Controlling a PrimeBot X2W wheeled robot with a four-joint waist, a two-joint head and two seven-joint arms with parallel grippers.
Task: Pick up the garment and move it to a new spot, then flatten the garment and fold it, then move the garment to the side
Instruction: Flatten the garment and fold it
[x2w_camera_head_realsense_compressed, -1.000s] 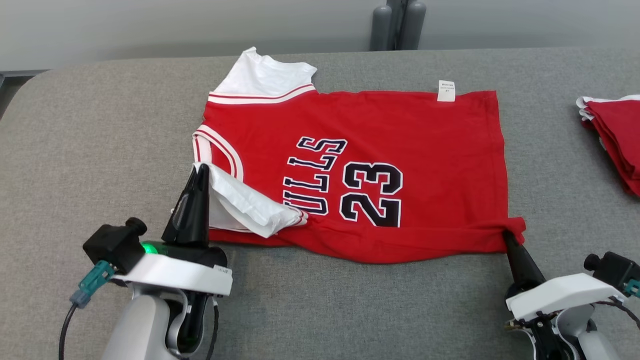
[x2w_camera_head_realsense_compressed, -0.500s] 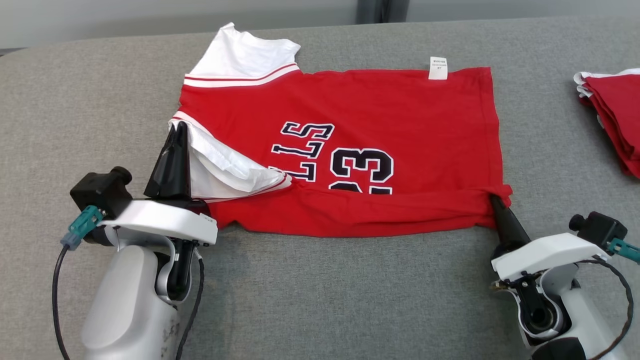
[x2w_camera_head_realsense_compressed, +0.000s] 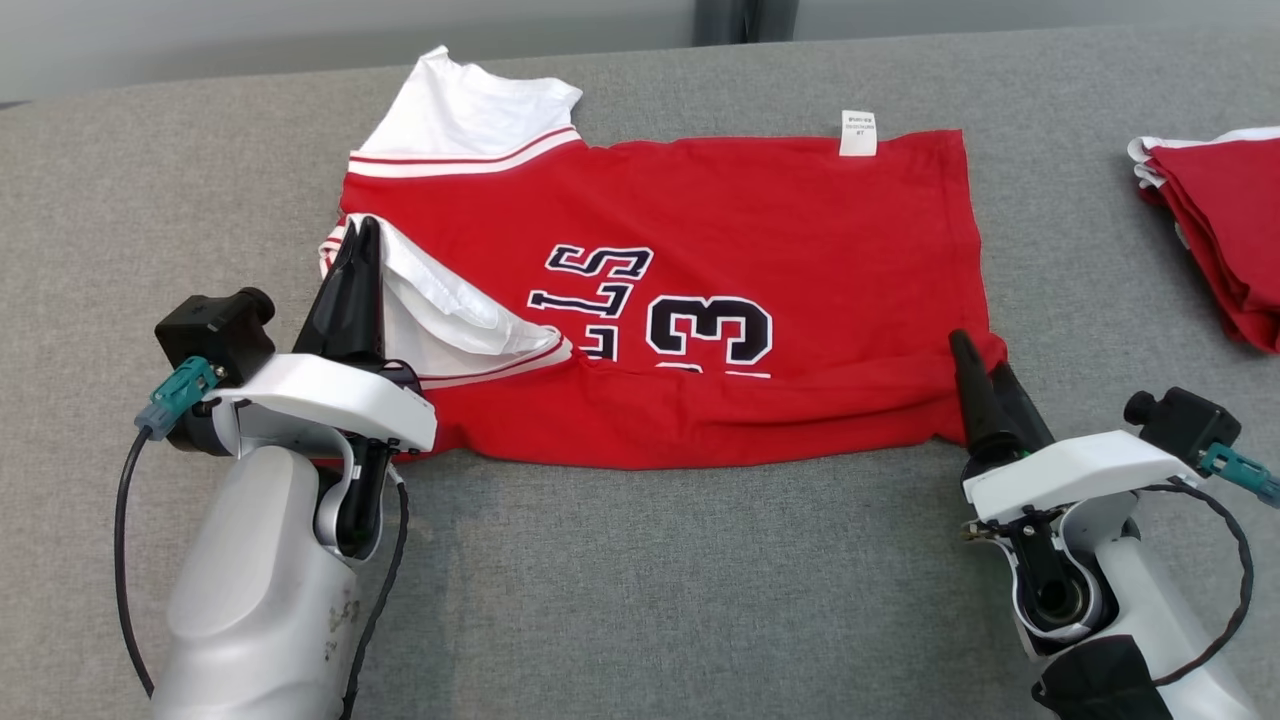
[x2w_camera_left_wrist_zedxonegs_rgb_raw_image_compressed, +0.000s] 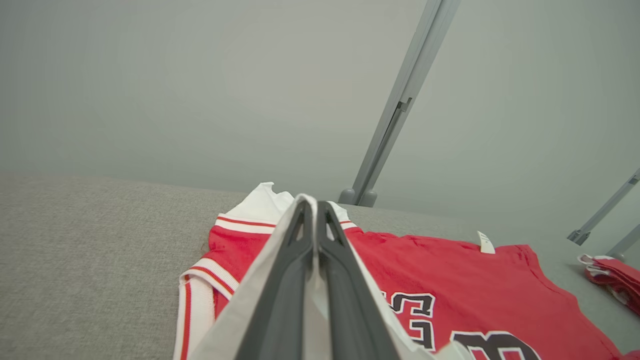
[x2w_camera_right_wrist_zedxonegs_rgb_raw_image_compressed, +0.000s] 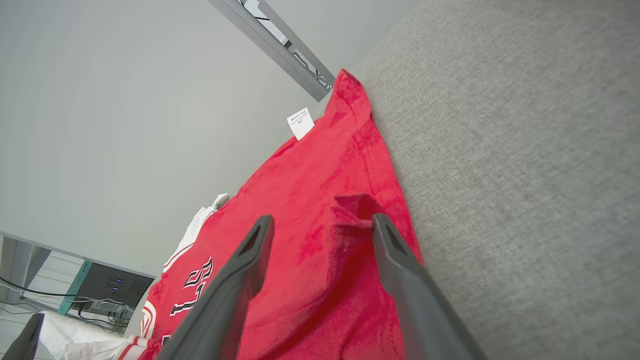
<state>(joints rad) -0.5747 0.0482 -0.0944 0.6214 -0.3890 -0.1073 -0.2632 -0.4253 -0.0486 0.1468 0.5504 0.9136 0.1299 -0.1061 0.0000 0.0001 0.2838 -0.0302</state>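
Okay, left side first. The pale left forearm (x2w_camera_head_realsense_compressed: 250, 600) comes up from the bottom edge. The left claw (x2w_camera_head_realsense_compressed: 364, 232) is pinched tight on the jersey (x2w_camera_head_realsense_compressed: 750, 230), gripping its near white sleeve (x2w_camera_head_realsense_compressed: 440, 320). That sleeve is raised at the claw tips and drapes back over the red front. In the left wrist view white cloth is sandwiched between the two closed fingers. The far white sleeve (x2w_camera_head_realsense_compressed: 470, 110) lies flat at the jersey's far left corner.

The jersey is spread across the middle of the grey table (x2w_camera_head_realsense_compressed: 640, 580), with the neck end to the left and the hem to the right. Its near edge is bunched and folded up over the front, covering the lower part of the black-and-white print (x2w_camera_head_realsense_compressed: 700, 330). A white tag (x2w_camera_head_realsense_compressed: 857, 133) sticks out from the far edge near the right corner.

The right claw (x2w_camera_head_realsense_compressed: 980, 355) sits at the jersey's near right corner with its fingers spread apart and nothing clamped. In the right wrist view both fingers are over red cloth. A small raised peak of cloth is right at the tip of one finger.

At the far right is a stack of folded red garments (x2w_camera_head_realsense_compressed: 1220, 230), at the table's right edge and well apart from the jersey.
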